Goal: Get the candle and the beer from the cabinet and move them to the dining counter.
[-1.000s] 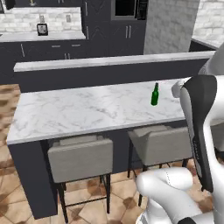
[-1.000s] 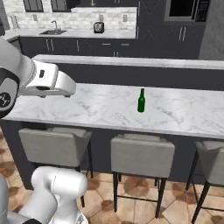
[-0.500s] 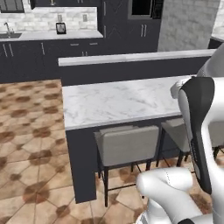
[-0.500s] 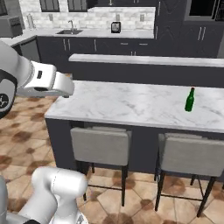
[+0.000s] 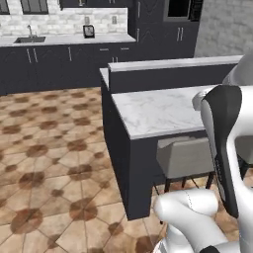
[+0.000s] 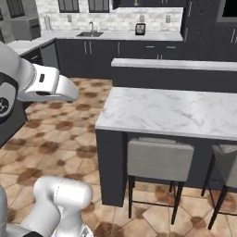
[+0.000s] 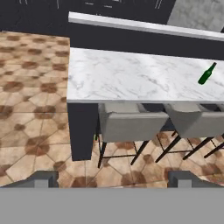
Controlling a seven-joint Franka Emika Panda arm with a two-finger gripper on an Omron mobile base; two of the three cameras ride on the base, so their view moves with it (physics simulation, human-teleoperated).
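Base views flank arm, facing dining counter end; hand view looks down, nearer.

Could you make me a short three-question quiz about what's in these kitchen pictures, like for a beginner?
1. True or false: in the hand view, a green beer bottle stands on the white marble dining counter.
2. Multiple choice: what sits tucked under that counter's near edge? A) bins B) beige stools C) a dishwasher
3. Fill in: across the patterned floor, on the far worktop beside the sink, stands a small ______.

Key: 1. True. 2. B. 3. Toaster.

Bonus fact: the claw holds nothing; its two dark tips stand wide apart.
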